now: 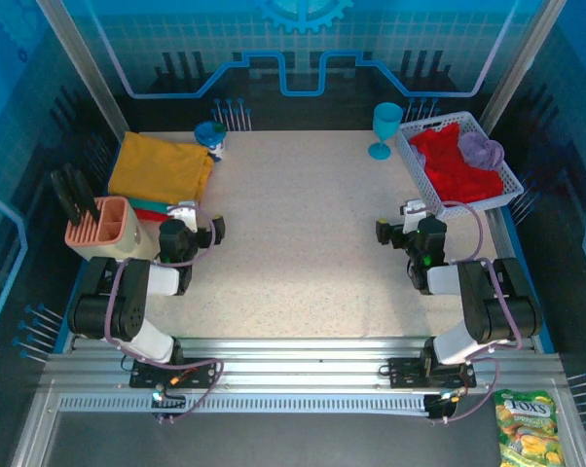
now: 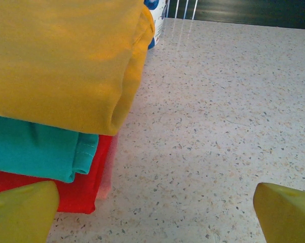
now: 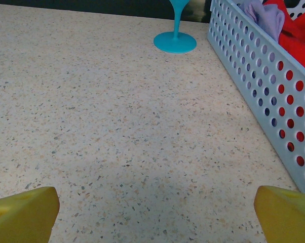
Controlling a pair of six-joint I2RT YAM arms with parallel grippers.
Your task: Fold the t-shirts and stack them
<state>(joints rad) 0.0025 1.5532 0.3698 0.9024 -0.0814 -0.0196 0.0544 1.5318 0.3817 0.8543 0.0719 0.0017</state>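
**While both arms idle, shirts are split between two corners**

Where writing is concerned, only one label can be read: "FOX'S" is printed on a green and yellow snack bag point(image 1: 527, 428) lying off the table, beyond its near right corner. Blue markings on a small blue and white container point(image 1: 211, 138) at the far edge cannot be made out.

Three folded t-shirts are stacked by the far left corner of the speckled table point(image 1: 303, 243). A mustard-yellow shirt point(image 2: 61, 55) is laid on top, a teal shirt point(image 2: 36, 149) under it, and a red-orange shirt point(image 2: 86, 185) at the bottom. The stack's long axis runs roughly left to right, slightly tilted, and the rounded folds are turned towards the middle of the table.

A white lattice plastic basket point(image 1: 512, 185) is set at the far right corner, its long axis angled from far left to near right. A crumpled bright red shirt point(image 1: 456, 170) is held in it, with no clear axis to be told, and a bunched lavender shirt point(image 1: 481, 148) is seen at its far right end.

A teal plastic goblet point(image 1: 385, 126) stands upright just beside the basket's far left corner. A pink compartmented holder point(image 1: 103, 229) with black tools is placed at the left edge, near the stack.

The left gripper point(image 2: 152, 217) is held just beside the stack, its jaws spread wide and grasping nothing. The right gripper point(image 3: 152, 217) is held near the basket's long wall, its jaws likewise spread and unloaded.
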